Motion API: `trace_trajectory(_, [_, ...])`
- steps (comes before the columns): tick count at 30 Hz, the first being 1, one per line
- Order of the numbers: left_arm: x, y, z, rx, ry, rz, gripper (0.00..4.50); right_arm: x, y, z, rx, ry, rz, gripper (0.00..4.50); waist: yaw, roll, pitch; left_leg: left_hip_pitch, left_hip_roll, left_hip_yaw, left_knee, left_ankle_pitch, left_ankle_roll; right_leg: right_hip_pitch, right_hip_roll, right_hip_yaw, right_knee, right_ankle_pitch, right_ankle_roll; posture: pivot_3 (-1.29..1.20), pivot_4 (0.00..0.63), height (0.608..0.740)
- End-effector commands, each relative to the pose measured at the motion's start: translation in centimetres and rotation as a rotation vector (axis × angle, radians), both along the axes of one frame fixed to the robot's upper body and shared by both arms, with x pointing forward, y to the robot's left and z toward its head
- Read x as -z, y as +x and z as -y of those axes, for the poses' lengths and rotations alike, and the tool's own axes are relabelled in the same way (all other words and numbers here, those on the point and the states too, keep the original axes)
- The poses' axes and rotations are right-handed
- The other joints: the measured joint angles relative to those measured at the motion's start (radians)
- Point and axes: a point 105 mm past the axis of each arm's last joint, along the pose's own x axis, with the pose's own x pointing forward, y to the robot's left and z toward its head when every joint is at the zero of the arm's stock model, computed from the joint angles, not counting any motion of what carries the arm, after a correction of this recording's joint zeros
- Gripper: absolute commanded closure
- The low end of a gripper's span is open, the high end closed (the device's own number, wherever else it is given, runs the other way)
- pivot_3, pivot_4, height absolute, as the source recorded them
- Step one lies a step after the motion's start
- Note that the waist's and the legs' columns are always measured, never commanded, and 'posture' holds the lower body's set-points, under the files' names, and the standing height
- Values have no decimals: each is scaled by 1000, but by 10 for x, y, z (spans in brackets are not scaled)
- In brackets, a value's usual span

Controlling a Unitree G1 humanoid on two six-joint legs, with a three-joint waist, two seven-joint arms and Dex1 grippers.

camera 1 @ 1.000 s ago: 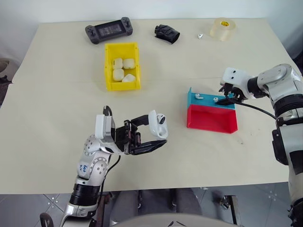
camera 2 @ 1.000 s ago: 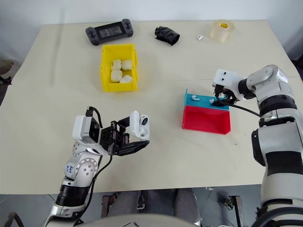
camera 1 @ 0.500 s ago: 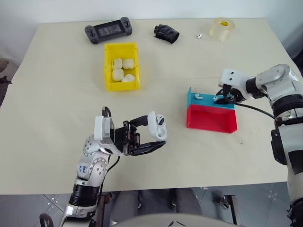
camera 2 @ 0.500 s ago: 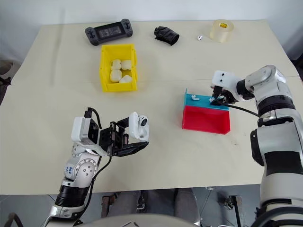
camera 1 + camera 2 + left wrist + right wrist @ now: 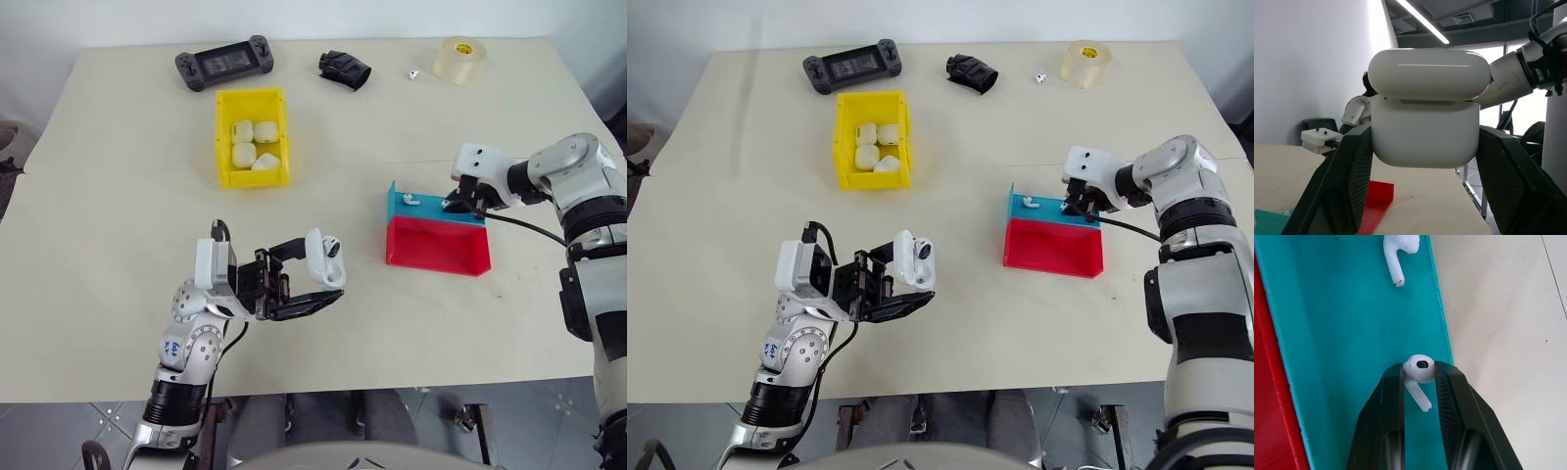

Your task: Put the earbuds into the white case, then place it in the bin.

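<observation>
My beige worktop carries: yellow bin, blue tray touching red tray, game controller, black pouch, tape roll.

On the table, the bin stands left of centre with four cases inside. Behind it, along the far edge, lie a game controller, a dark crumpled object, what may be a die, and a tape roll, left to right. To the right, a tray holds two earbuds in its rear compartment.
</observation>
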Motion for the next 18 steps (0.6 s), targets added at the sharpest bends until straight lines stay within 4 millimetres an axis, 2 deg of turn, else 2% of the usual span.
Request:
trace_trajectory(1, [-7,-3,-1,-3,-6,49,1724,0,0,-1,4,38,9,3905,0,0,0,0,0,0,0,0,0,0,0,0,0,0,0,0,150,740])
trace_trajectory(5, [-7,-4,-2,-3,-6,50,1724,-24,0,-9,-49,146,68,3905,0,0,0,-1,0,0,0,0,0,-1,0,0,0,0,0,0,150,740])
trace_trajectory(10, [-11,1,-4,-21,-27,39,1724,-77,-17,-28,-179,442,124,3905,3,0,0,-1,0,0,0,0,0,-2,0,1,1,0,0,0,150,740])
trace_trajectory(12, [-11,4,-4,-22,-30,38,1724,-97,-35,-41,-234,602,145,3905,9,0,0,-2,0,-1,0,0,0,-2,0,0,1,0,0,0,150,740])
trace_trajectory(14, [-13,8,-4,-24,-36,38,1724,-114,-63,-62,-278,832,132,3905,19,0,0,-2,0,-3,0,0,0,-2,-1,-1,2,0,0,0,150,740])
trace_trajectory(16, [-14,10,-4,-30,-43,40,1724,-119,-84,-75,-289,949,102,3905,24,1,0,-2,0,-10,0,0,0,-2,-1,-1,2,0,0,0,150,740])
trace_trajectory(18, [-18,17,-4,-45,-64,34,1724,-124,-110,-92,-326,1153,86,3905,27,0,0,-2,0,-10,0,0,0,-3,-1,0,3,0,0,0,150,740])
